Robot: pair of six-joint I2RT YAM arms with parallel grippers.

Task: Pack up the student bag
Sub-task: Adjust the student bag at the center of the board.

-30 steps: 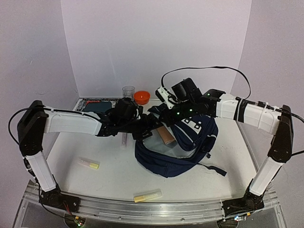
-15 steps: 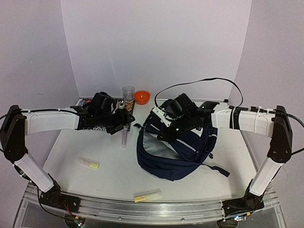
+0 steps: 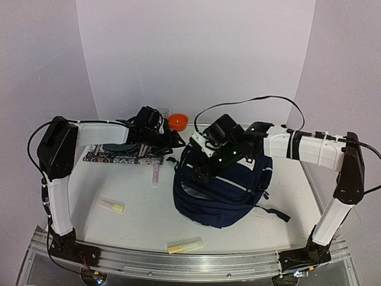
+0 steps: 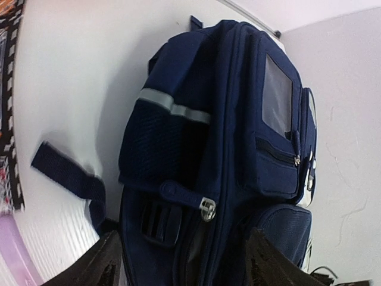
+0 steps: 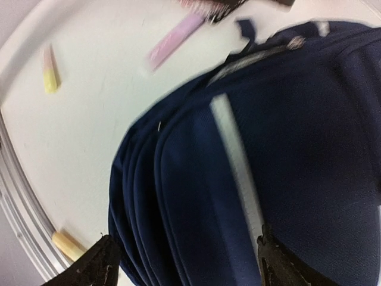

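Starting at the left of the white tabletop point(image 3: 137, 223), a short yellow marker pen with a pale cap point(image 3: 111, 206) is lying near the front, and behind it a flat rectangular mat with a black-and-white patterned border point(image 3: 122, 155) is resting near the back wall. The left gripper point(image 3: 168, 140) is hovering over the mat's right end, its fingers point(image 4: 107, 265) standing spread apart with nothing between them. Just in front of it a slim pale-pink tube point(image 3: 155, 176) is lying on the table, while a clear plastic cup point(image 3: 161, 112) and a small orange bowl point(image 3: 177, 122) are sitting behind it. A second pale-yellow stick point(image 3: 185, 245) is lying near the front edge. Right of centre, the large navy-blue fabric backpack with a thin white stripe point(image 3: 229, 190) is resting on the table. The right gripper point(image 3: 202, 167) is hanging over the bag's upper left side, its fingers point(image 5: 101, 265) parted wide and gripping nothing.
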